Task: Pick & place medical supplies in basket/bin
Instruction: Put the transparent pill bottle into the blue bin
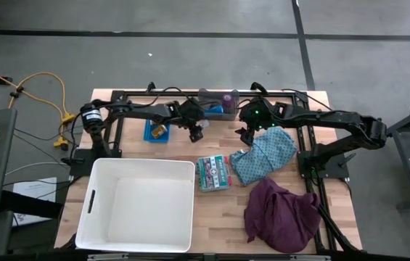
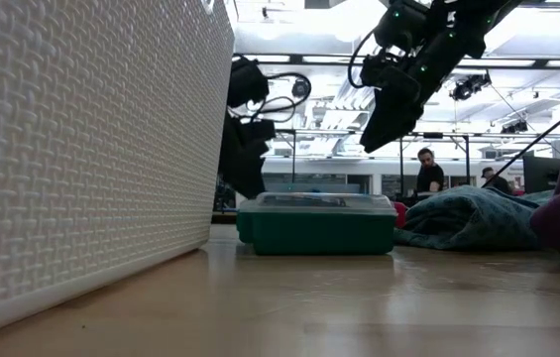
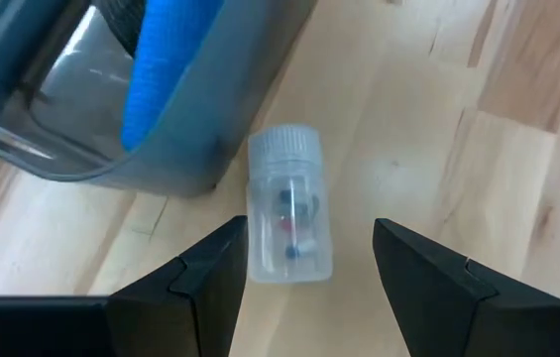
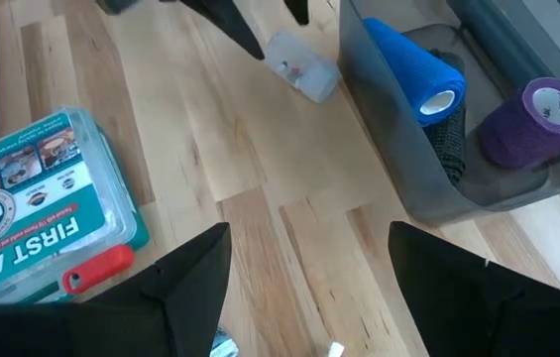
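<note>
From above, the white bin point(image 1: 136, 204) sits at the near left of the wooden surface point(image 1: 212, 210). The left pincer point(image 1: 196, 135) hangs near the far edge beside a blue tray point(image 1: 158, 131) holding something orange, possibly a bottle, too small to be sure. The right pincer point(image 1: 242, 136) hovers over bare wood just beyond the teal patterned cloth point(image 1: 264, 155); the crumpled maroon cloth point(image 1: 281, 215) lies nearer. A green first aid kit point(image 1: 213, 173) rests between bin and teal cloth.

At table height, the bin's woven plastic wall point(image 2: 91, 149) fills the left and hides much behind it. The kit point(image 2: 317, 222) shows a clear lid; both cloths are partly cut off at right.

The left wrist view shows the left pincer's fingers point(image 3: 195, 288) spread apart, straddling a clear ribbed-cap vial point(image 3: 288, 205) lying on its side, not touching it, beside a grey translucent container point(image 3: 175, 149) holding the blue roll point(image 3: 166, 69).

The right wrist view shows that pincer's fingers point(image 4: 185, 283) also apart, holding nothing. The grey container point(image 4: 428, 193) holds the blue roll and the purple roll point(image 4: 537, 121).
</note>
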Robot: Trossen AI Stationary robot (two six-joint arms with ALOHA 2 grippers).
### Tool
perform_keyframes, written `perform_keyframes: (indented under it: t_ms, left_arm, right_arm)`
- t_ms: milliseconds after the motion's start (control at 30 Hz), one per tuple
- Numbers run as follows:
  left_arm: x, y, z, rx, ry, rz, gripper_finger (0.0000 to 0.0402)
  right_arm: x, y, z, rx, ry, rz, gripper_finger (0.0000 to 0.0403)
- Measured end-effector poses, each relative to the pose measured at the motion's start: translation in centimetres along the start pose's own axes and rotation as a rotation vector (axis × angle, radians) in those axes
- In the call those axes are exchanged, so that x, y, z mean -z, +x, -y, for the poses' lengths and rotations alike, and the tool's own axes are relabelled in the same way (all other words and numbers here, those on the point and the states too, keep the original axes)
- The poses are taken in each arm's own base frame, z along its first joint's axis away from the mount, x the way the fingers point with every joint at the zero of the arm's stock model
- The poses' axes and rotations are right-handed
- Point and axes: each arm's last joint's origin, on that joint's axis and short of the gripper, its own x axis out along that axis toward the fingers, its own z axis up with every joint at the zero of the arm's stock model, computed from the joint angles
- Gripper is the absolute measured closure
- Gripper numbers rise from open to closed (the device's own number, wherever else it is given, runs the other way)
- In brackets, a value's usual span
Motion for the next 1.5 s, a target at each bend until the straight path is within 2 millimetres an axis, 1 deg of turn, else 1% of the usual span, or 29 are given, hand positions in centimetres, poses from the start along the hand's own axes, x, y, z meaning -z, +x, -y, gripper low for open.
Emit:
perform_keyframes:
  t_ms: [233, 633, 933, 1300, 1500]
  left_arm:
    - [0.2, 0.6, 0.4, -0.027, 0.024, -0.007, 0.0192]
    - [0.6, 1.7, 0.4, -0.044, 0.026, -0.016, 0.0192]
    - [0.6, 1.8, 0.3, -0.075, 0.043, -0.02, 0.0192]
    - [0.6, 1.8, 0.1, -0.102, 0.018, -0.017, 0.0192]
    - [0.5, 1.8, 0.1, -0.102, 0.079, -0.008, 0.0192]
  right_arm:
    - [0.0, 0.0, 0.0, 0.0, 0.0, 0.0, 0.0141]
    - [-0.1, 0.0, 0.0, 0.0, 0.0, 0.008, 0.0141]
    - [-0.1, 0.0, 0.0, 0.0, -0.001, 0.012, 0.0141]
    - [-0.1, 0.0, 0.0, -0.001, -0.001, 0.015, 0.0141]
    - [-0.1, 0.0, 0.0, 0.0, -0.001, 0.015, 0.0141]
